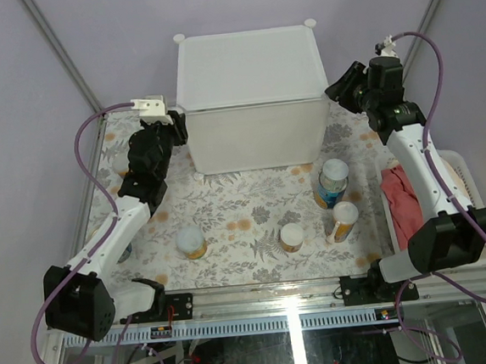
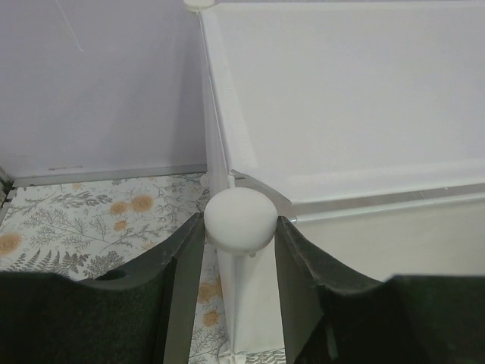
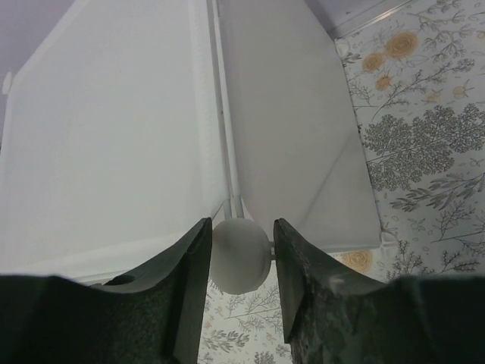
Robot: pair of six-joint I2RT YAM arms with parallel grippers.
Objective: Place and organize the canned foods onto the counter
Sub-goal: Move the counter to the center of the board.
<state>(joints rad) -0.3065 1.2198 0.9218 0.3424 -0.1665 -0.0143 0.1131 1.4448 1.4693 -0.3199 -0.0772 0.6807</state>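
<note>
Fingers (image 2: 176, 296) of your left gripper (image 2: 239, 226) are pinching the near-left corner knob (image 2: 241, 216) of the counter (image 1: 250, 71), your right gripper (image 3: 241, 226) is pinching the near-right knob (image 3: 241, 256)

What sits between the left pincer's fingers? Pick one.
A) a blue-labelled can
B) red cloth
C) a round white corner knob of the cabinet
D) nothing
C: the left wrist view shows the left pincer closed on a round white corner knob of the white cabinet.
</note>
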